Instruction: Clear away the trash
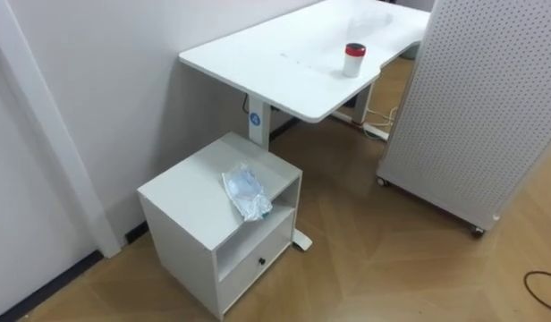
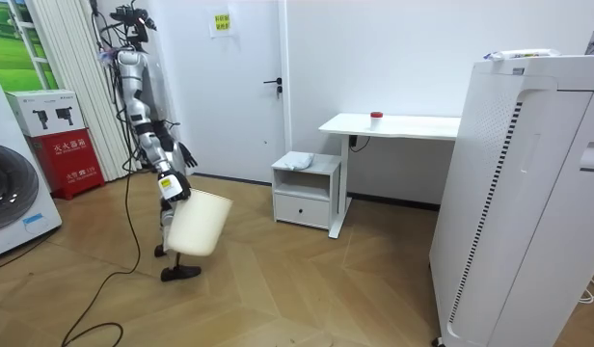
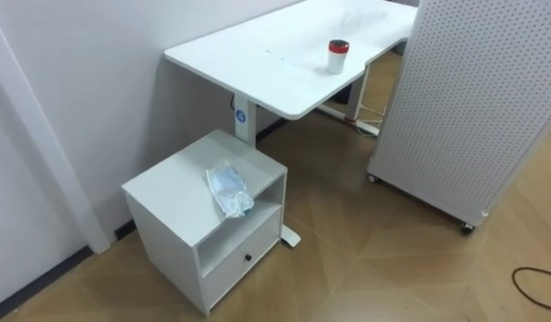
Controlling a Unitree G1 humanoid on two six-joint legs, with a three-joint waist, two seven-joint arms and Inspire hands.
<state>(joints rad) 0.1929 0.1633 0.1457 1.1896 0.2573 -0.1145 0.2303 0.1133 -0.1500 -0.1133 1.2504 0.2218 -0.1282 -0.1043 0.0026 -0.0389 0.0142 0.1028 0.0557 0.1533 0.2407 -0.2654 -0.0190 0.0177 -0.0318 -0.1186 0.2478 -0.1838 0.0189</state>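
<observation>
Wood-floored room with a white wall. Largest item: a tall white perforated cabinet on castors (image 1: pixel 477 98), standing at the right of the eye views, close beside the end of the desk. A white desk (image 1: pixel 275 54) stands against the wall, its top bare but for one small jar. In front of its near leg stands a low white bedside unit (image 1: pixel 190 192) with an open shelf above a single drawer; it sits just beside the desk and close to the wall.

In the room view the robot stands on the floor at the room view's left, well apart from the bedside unit, near a door (image 2: pixel 254 87). A cream-coloured bin (image 2: pixel 199 224) hangs tilted at its side, with a hand (image 2: pixel 170 187) at the upper rim. This is the right hand, and its fingers are closed on the rim.

The garbage (image 1: pixel 247 190), a crumpled piece of clear bluish plastic, lies on top of the bedside unit at its front right edge, partly overhanging the shelf opening.

A small white jar with a red cap (image 1: pixel 354 59) stands upright on the desk.
</observation>
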